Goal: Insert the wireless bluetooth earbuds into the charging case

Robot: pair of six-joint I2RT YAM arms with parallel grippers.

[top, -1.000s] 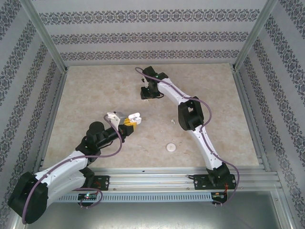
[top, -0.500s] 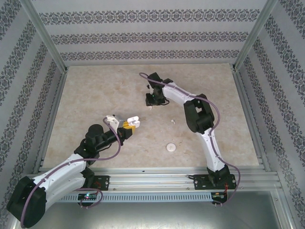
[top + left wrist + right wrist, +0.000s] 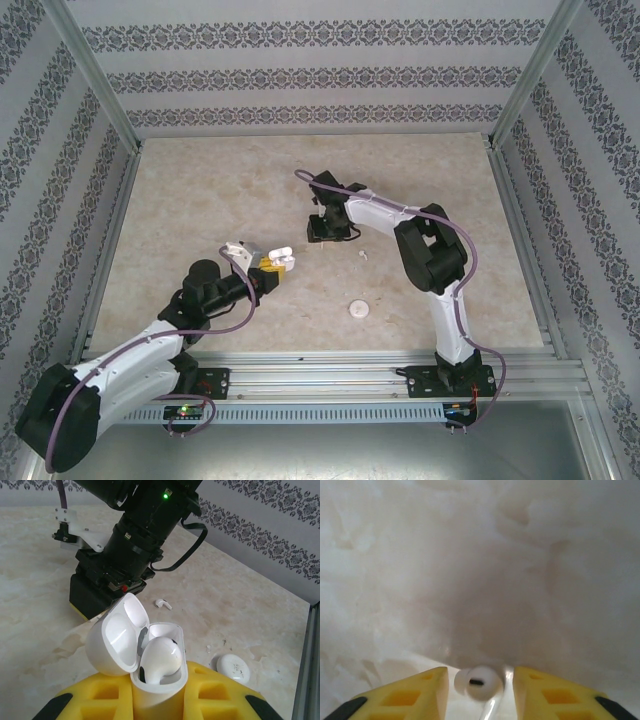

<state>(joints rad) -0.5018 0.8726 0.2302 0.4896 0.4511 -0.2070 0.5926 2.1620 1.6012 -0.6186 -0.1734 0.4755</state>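
Clamping the charging case [image 3: 150, 696] (lid up), left gripper [image 3: 270, 264]; right gripper [image 3: 480, 677] gapes round earbud [image 3: 473, 684].

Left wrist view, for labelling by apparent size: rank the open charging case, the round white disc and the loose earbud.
1. charging case, enlarged by nearness to the camera
2. round white disc
3. loose earbud

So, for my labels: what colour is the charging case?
White charging case, clearest in left wrist view.

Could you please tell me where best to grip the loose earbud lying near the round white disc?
Probably its stem, from straight above: the earbud lies flat on the table, stem sticking sideways, so the right fingers can straddle that slim part.
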